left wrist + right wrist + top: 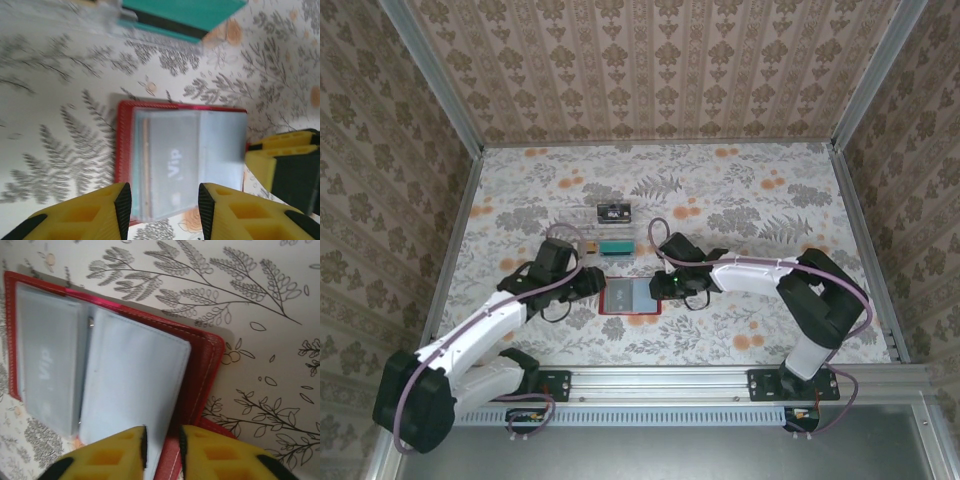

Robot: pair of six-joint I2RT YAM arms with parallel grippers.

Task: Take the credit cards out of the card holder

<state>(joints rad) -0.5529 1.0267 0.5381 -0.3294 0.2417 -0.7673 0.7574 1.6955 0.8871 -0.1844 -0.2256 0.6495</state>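
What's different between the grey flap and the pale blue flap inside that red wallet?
The grey flap bears the word Vip; the pale blue flap is plain. The grey flap lies on the left arm's side of the red wallet; the pale blue flap, on the right arm's side, has its edge between the fingers of the right gripper. Both are rectangular and sit inside the wallet.

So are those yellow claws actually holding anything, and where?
The right tool is still closing on the flat red folding wallet at the edge of its light-blue panel. The left tool straddles the greyish panel; grip unclear.
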